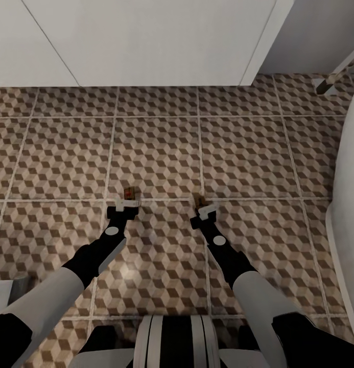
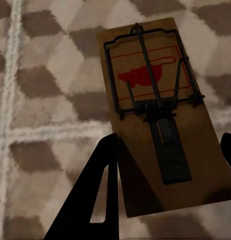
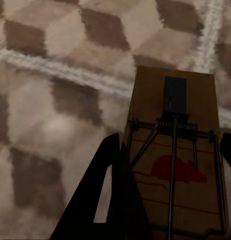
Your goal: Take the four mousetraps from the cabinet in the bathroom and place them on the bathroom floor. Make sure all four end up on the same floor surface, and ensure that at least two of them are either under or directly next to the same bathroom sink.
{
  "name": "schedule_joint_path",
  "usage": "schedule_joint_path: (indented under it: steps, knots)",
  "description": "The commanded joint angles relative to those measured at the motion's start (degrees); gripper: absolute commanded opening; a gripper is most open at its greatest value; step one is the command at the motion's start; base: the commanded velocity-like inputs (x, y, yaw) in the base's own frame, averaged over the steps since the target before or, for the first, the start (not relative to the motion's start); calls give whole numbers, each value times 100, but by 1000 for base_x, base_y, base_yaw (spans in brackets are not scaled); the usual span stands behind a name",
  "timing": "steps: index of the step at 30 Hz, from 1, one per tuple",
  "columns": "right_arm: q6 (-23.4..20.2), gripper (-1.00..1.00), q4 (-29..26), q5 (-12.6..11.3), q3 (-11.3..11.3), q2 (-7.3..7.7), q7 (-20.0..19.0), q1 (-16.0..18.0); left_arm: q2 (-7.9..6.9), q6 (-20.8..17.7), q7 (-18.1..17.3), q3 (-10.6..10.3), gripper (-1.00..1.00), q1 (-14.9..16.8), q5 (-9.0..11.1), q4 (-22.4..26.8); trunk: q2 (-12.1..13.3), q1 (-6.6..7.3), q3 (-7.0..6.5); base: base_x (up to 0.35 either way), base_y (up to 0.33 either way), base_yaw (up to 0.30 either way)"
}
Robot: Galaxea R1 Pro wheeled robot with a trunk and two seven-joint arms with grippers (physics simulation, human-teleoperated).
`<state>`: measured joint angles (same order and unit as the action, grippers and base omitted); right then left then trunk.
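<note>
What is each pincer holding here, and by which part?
Each holds a mousetrap by the side edges of its board: left pincer one mousetrap, right pincer another.

Gripper apparently clasping mousetrap — tiles below.

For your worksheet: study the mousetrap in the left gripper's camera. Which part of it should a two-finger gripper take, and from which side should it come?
Grip the mousetrap across its narrow width, at the bare end of the board behind the spring, fingers on the two long edges. That is how the left gripper has it. The board is flat and thin, and the wire bar and red bait mark fill the far end, so coming from the plain short end probably avoids them.
</note>
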<state>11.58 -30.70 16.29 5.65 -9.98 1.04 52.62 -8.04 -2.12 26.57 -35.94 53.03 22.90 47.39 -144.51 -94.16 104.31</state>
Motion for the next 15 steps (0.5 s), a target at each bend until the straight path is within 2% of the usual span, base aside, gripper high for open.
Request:
schedule_joint_path:
  steps: [1,3,12,15]
  knots:
    - [13,-100,3,41,-2,-1,10,3,-11,-26,58,-36,-100,6,19,27,-3,-1,35,0,0,0]
    - [14,-100,3,41,-2,-1,10,3,-12,-30,58,-36,-100,6,17,38,-5,-6,69,0,0,0]
    - [167,-100,6,36,2,-1,-9,3,-22,-4,63,-42,-100,4,15,44,-7,-9,69,0,0,0]
    - [67,-100,-9,31,-14,-1,-8,9,-7,-74,-13,10,-100,3,27,18,-7,-9,69,0,0,0]
